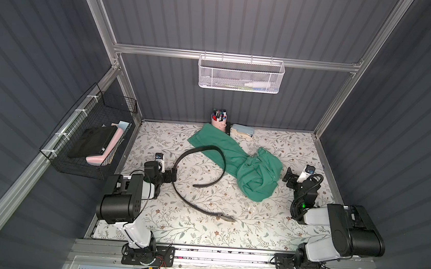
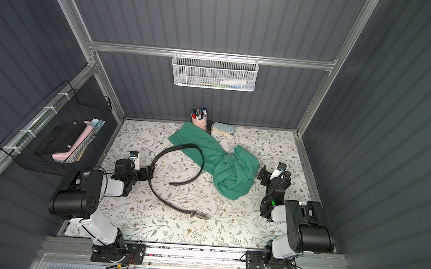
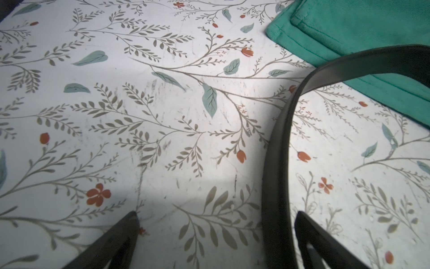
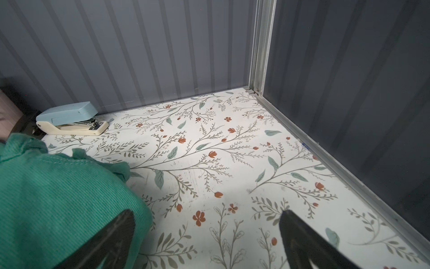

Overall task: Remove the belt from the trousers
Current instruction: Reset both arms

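The left gripper [image 1: 173,175] stood wide open, gripping nothing, the belt [image 3: 277,163] running between its fingers [image 3: 123,230] — a loose loop, buckle end pointing front-right, arc crossing the trousers [image 1: 256,176], which lay diagonally, hems far-left, waist bunched beside the right gripper [image 1: 288,177] — also wide open, empty.

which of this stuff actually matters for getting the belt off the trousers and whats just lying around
For the job: belt; trousers.

Just lying about: pink pen pot; stapler; white mesh basket on the back wall; black wire basket on the side wall.
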Action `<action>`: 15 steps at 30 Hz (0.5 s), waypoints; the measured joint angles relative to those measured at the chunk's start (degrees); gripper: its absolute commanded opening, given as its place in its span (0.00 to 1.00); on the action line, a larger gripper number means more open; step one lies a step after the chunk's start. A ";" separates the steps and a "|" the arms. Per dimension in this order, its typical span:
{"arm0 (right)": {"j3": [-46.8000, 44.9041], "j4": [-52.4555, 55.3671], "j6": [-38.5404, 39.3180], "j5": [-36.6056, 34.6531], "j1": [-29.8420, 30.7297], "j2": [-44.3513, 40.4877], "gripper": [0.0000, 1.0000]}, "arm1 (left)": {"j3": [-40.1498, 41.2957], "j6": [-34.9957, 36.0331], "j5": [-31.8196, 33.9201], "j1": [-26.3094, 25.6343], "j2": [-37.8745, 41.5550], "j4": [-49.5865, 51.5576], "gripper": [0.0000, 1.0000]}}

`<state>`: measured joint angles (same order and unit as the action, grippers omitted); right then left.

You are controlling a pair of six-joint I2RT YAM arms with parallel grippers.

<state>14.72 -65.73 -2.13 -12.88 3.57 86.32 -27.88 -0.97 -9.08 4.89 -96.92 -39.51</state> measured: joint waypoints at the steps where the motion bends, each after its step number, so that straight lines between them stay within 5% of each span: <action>1: 0.00 0.17 -0.02 0.15 0.02 0.00 0.99 | 0.00 -0.04 0.31 -0.24 0.00 -0.02 1.00; 15: 0.00 0.79 -0.22 0.70 0.00 0.00 0.99 | 0.00 -0.13 1.60 -0.79 0.00 -0.24 1.00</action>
<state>14.72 -64.95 -2.35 -12.19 3.57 86.32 -27.88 -1.10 -7.49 4.10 -96.92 -39.75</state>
